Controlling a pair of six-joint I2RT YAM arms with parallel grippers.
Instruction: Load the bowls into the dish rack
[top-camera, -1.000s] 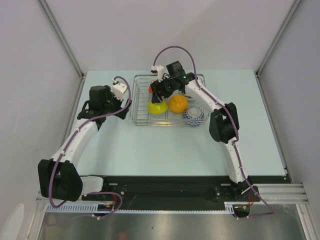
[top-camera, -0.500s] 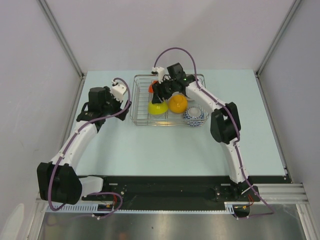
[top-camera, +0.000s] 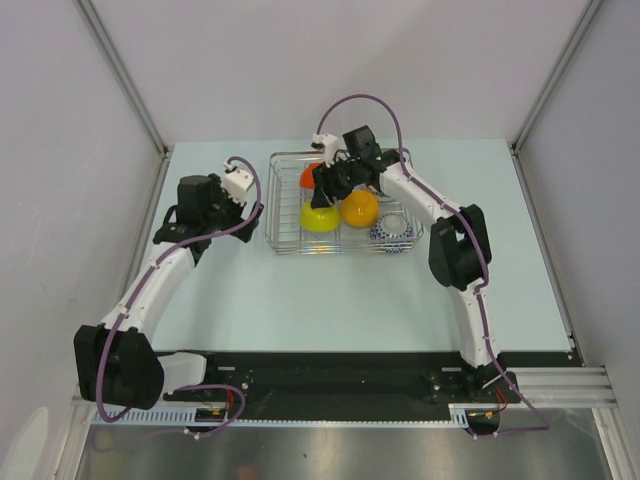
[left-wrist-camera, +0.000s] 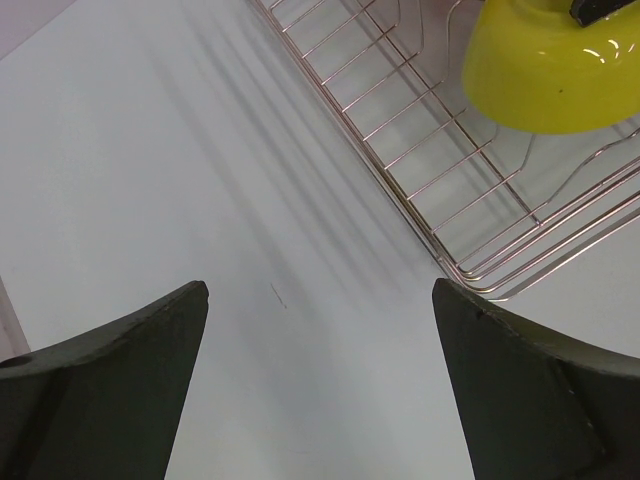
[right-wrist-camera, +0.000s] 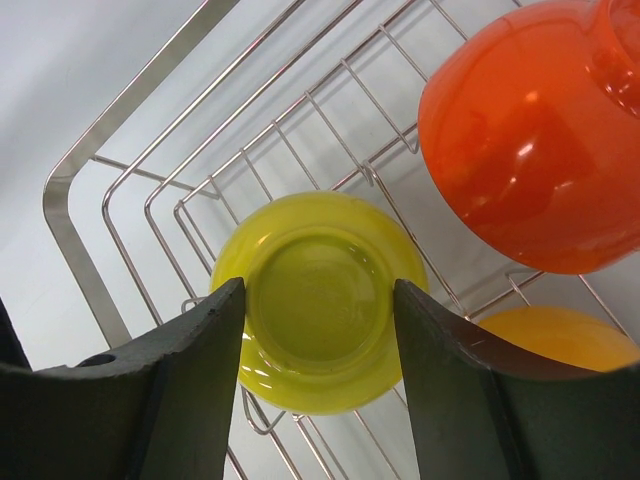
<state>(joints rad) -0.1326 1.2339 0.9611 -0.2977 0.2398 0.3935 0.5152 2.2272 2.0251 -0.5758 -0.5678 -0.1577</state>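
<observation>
Four bowls are sitting inside the dish rack (top-camera: 275, 205), which is standing at the far middle of the table (top-camera: 250, 290). They are a yellow bowl (top-camera: 320, 218) lying base-up at the near left, an amber bowl (top-camera: 358, 207) just beside it, a red-orange bowl (right-wrist-camera: 530, 140) behind them, and a blue-patterned bowl (top-camera: 392, 229) at the near right.

The right claw (right-wrist-camera: 318, 290) is hanging over the yellow bowl with its fingers pinching it. Its fingertips are touching the bowl. The left claw (left-wrist-camera: 320, 295) is hovering over bare table just outside the rack's left wall, fingers spread wide, holding nothing.

Risks, as judged:
- The yellow bowl is looking loosely seated on the wires. A sideways drag by the right claw could be tipping or sliding it against the amber bowl.
- The red-orange bowl is crowding the right claw's far side, so a careless lift or swing could be knocking it.
- Wire tines are standing near the fingertips, and a low pass could be snagging them and shifting the whole rack.
- The left arm is parking close to the rack wall, and an inward sweep could be shoving the rack.
</observation>
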